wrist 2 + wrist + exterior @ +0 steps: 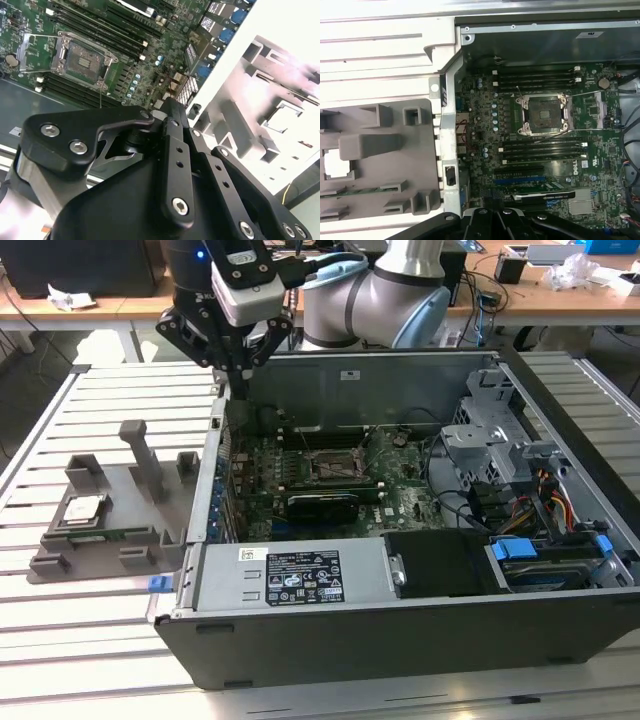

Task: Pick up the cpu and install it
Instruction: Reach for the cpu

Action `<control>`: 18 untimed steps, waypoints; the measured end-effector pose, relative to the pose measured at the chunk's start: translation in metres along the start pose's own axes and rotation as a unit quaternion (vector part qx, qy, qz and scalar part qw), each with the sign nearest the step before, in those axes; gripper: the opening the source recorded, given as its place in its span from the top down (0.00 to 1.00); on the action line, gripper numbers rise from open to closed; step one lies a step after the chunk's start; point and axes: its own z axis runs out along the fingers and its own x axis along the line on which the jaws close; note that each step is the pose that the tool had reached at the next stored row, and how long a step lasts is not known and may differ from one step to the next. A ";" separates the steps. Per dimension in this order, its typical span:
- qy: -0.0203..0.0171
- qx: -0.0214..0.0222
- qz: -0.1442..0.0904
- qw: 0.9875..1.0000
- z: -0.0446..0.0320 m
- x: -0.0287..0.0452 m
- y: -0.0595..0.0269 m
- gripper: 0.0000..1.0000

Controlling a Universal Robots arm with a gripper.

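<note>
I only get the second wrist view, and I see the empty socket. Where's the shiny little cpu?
Observer: The cpu lies flat in a grey holder outside the computer case, on the exterior view's left.
Operator: Is the end effector close to it?
Observer: No, the end effector hangs above the case's far corner, apart from the cpu.
Operator: Anything else in that holder?
Observer: A long green circuit strip lies beside the cpu.

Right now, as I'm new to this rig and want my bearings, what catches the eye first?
The open computer case dominates, lying on the slatted table, its empty socket at mid-board. The gripper hangs over the case's far corner at the exterior view's left; the cpu sits in a grey fixture outside the case, further left.
</note>
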 end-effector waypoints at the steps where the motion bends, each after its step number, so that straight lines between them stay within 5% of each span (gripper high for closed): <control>1: 0.000 0.000 0.000 1.000 0.0000 0.0008 -0.0001 0.89; 9: 0.000 0.000 0.000 1.000 -0.0002 0.0078 -0.0006 0.89; 18: 0.000 0.000 0.000 1.000 -0.0007 0.0277 -0.0020 0.89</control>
